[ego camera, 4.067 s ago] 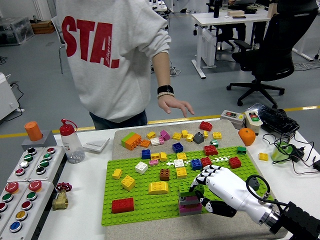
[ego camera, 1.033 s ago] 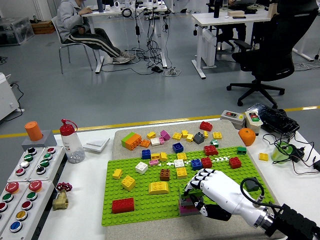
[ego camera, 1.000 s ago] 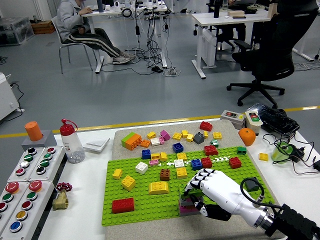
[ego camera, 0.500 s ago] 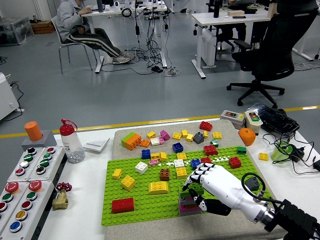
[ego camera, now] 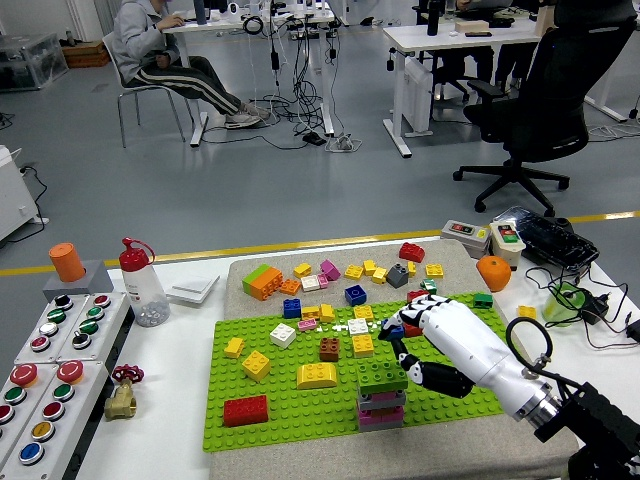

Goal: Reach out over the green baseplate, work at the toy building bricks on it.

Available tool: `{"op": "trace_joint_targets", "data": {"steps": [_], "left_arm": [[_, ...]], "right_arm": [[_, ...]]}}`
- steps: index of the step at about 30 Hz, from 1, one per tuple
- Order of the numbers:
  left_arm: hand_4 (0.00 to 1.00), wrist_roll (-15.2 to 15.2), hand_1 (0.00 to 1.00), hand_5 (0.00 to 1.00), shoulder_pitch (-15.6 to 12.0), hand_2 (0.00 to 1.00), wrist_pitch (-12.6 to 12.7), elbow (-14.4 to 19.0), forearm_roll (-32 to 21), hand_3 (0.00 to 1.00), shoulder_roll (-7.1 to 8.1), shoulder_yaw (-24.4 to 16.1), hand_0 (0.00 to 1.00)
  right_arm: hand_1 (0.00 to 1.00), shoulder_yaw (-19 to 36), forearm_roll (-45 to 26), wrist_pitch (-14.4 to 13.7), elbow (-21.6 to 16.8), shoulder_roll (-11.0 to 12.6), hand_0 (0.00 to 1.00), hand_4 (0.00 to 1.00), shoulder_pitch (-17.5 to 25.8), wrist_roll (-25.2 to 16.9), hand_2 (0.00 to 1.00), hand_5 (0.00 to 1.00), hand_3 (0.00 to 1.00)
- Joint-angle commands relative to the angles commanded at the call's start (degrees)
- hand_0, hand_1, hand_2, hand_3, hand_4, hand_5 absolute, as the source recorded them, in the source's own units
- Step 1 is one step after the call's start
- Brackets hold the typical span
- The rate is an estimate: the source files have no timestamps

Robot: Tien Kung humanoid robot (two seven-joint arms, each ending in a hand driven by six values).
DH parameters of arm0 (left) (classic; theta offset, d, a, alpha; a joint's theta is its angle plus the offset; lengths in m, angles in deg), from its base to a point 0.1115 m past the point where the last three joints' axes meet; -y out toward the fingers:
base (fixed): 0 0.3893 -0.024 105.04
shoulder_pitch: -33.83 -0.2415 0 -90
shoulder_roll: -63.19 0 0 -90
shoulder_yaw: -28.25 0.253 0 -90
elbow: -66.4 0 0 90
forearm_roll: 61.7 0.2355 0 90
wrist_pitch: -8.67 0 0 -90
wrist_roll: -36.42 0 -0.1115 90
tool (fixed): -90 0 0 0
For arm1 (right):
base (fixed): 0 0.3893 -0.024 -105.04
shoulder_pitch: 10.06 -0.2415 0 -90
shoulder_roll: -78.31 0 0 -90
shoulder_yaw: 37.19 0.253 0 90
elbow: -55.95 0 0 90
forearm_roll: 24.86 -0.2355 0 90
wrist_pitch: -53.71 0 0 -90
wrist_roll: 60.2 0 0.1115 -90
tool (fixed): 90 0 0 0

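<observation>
Many bricks (ego camera: 317,375) dot green baseplate (ego camera: 290,408)

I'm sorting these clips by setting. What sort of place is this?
Probably an open-plan robotics lab or office: desks with cables, an office chair, and a button panel by the green baseplate.
</observation>
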Motion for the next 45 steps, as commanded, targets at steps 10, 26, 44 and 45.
{"op": "trace_joint_targets", "data": {"steps": [10, 26, 44, 45], "left_arm": [[0.312, -0.3, 0.602, 0.943, -0.5, 0.613, -0.4, 0.0, -0.1, 0.422, -0.21, 0.2, 0.632], [0.312, -0.7, 0.615, 0.944, -1.7, 0.636, -1.1, 0.2, -1.5, 0.465, -1.02, 1.3, 0.642], [0.312, -0.2, 0.63, 0.95, -2.1, 0.648, -0.4, 0.1, -3.5, 0.459, -1.31, 1.8, 0.645], [0.312, -0.2, 0.63, 0.95, -2.0, 0.648, -0.4, 0.1, -3.6, 0.459, -1.3, 1.8, 0.645]], "right_arm": [[0.716, 4.8, -15.3, 0.9, -3.2, -0.9, 0.756, 0.34, 1.0, 4.3, 0.728, 0.173, 0.672], [0.775, 16.7, -49.2, 11.4, -3.2, -6.2, 0.775, 0.473, 5.5, 9.9, 0.793, 0.404, 0.772], [0.774, 19.4, -75.3, 14.3, -1.5, -6.8, 0.772, 0.443, 7.2, 11.4, 0.786, 0.361, 0.758], [0.774, 19.6, -75.5, 14.3, -1.5, -6.8, 0.772, 0.443, 7.2, 11.4, 0.786, 0.361, 0.758]]}}
